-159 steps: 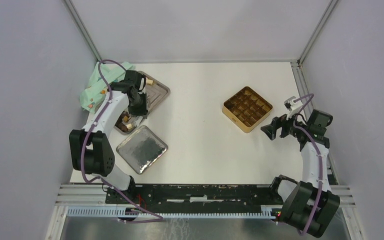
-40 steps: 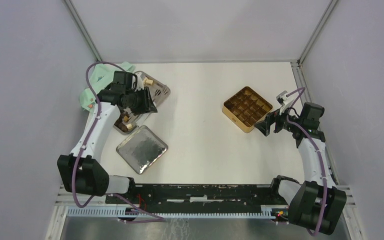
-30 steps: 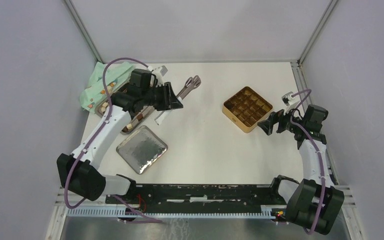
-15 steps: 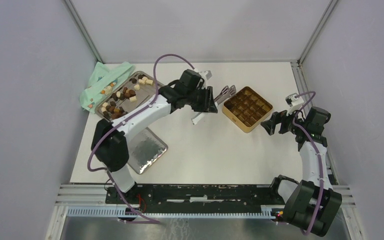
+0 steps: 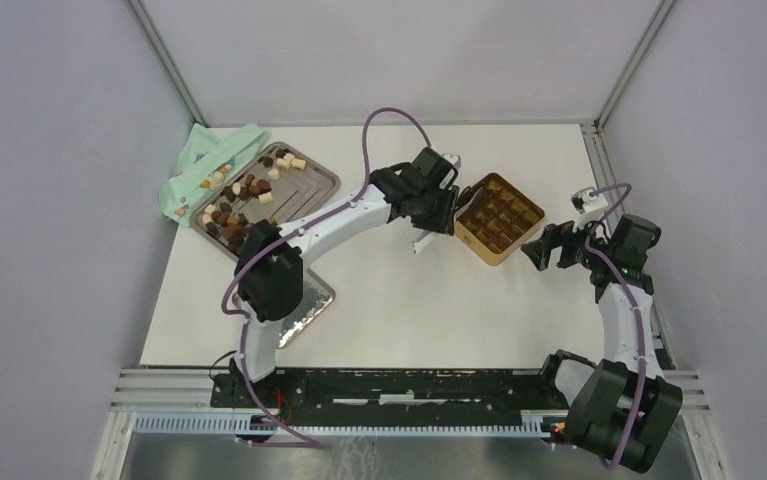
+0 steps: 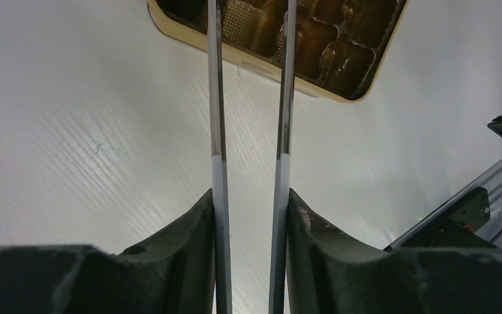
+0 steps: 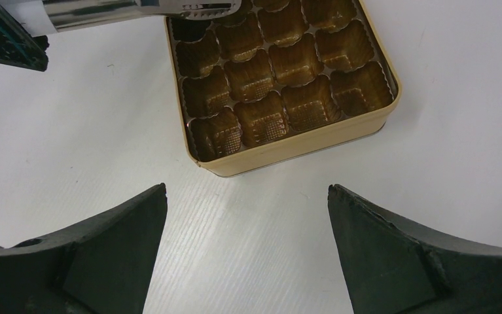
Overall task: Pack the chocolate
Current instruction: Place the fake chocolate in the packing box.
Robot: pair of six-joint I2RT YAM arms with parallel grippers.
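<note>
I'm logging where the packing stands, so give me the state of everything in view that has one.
Gold tin: open, visible cells empty.
Tongs: gripped, arms apart, tips over the tin.
Left gripper: jaws shut on the tongs.
Right gripper: jaws open, holding nothing.
Chocolate: loose on the far tray, unpacked.
Near tray: no chocolate showing, partly covered by the left arm.
Mint-green bag: lying beside the far tray.

Brown chocolate [image 5: 249, 186], gold tin [image 7: 300, 145], silver tongs [image 6: 217, 98]

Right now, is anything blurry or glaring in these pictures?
Left wrist: the tongs shine white along their arms, and the near fingers look soft. Right wrist: the gold tin glints in its cups, otherwise sharp. Top external: even light, faint shadows.
</note>
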